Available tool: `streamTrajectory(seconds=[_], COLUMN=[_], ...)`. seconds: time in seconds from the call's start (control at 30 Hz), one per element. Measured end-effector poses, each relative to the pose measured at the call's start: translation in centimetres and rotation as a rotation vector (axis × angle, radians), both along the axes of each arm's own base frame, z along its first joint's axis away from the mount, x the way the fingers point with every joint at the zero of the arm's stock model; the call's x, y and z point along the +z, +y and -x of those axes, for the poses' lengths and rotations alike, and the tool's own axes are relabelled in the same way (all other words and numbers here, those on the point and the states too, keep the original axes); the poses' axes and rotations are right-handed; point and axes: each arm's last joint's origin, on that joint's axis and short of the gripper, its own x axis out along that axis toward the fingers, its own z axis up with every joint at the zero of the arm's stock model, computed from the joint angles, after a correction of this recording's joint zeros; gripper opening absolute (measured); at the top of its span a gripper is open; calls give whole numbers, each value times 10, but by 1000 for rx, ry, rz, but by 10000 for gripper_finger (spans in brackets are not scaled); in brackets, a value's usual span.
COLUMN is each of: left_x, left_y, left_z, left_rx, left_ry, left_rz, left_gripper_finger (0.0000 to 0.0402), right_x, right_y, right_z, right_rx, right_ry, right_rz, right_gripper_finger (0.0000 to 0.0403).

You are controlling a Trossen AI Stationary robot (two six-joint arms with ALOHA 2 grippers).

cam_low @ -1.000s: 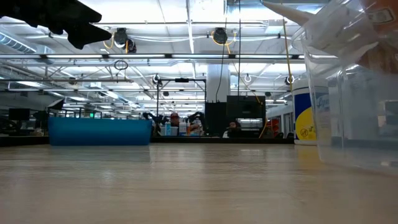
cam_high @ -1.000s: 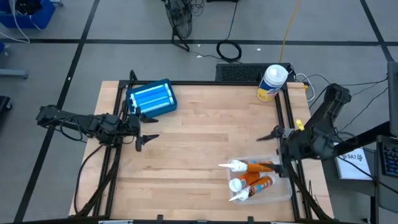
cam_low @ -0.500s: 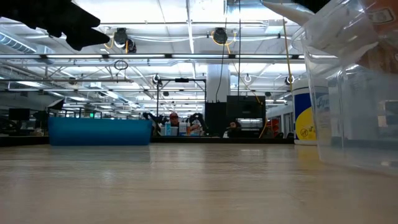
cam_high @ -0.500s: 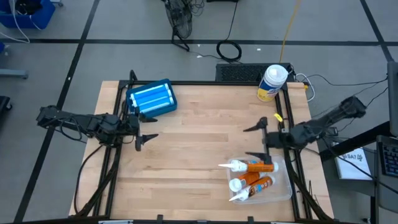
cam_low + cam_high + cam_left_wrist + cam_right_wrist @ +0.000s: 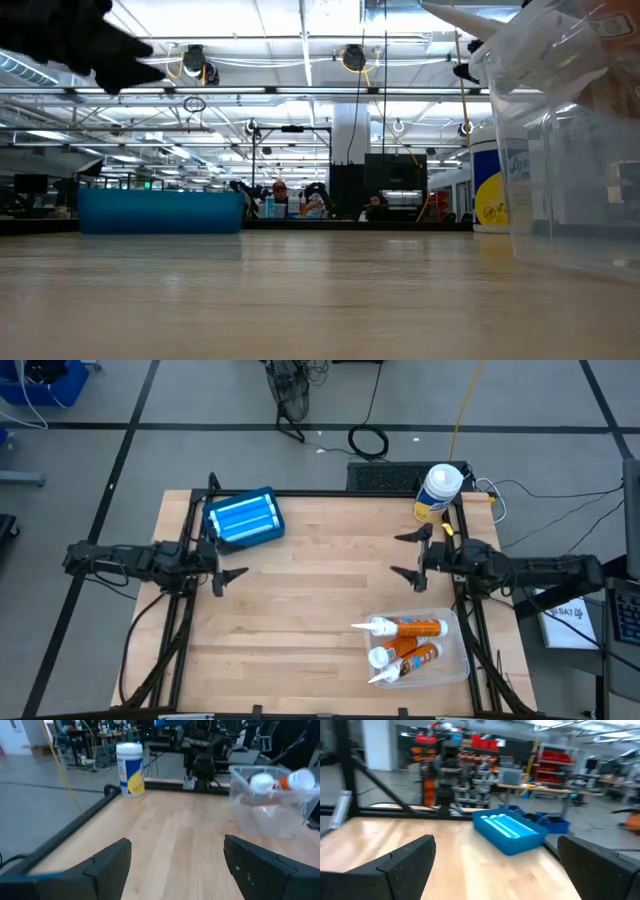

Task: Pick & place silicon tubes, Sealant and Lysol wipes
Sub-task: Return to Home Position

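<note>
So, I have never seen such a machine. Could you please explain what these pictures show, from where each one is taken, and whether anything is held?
This is a robot with two dark arms working at a wooden table. One picture looks straight down from above. Another looks level across the tabletop. The last two come from cameras on the arms' wrists.

Each arm ends in a two-finger end effector. The left end effector and the right end effector are both open and hold nothing. Each is near its own side of the table.

On the table there is a blue bin, and the Lysol wipes stand at the far right corner. A transparent bin holds orange sealant tubes.
</note>
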Motion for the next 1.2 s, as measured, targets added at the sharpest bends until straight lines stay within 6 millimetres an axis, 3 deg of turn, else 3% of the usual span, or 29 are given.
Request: streamTrajectory(seconds=[0.2, 0.43, 0.6, 0.8, 1.03, 1.2], left_x=[-28, -30, -34, -41, -58, -58], left_y=[1, 3, 3, 3, 2, 2], left_z=[5, 19, 23, 20, 13, 13], left_rx=[6, 4, 5, 5, 4, 17], left_ry=[-37, -66, -40, -35, -58, -54], left_rz=[25, 17, 15, 15, 24, 13], left_gripper_finger=[310, 310, 310, 310, 310, 310], right_x=[-14, -32, -31, -37, -43, -47], right_y=[-10, -13, -13, -13, -9, -13], right_z=[16, 33, 42, 42, 40, 41], right_rx=[-95, -153, -173, -162, -28, -160], right_ry=[-49, -130, -178, -115, -56, -27], right_rz=[5, -7, -17, -30, -24, -44], right_gripper_finger=[393, 393, 393, 393, 393, 393])
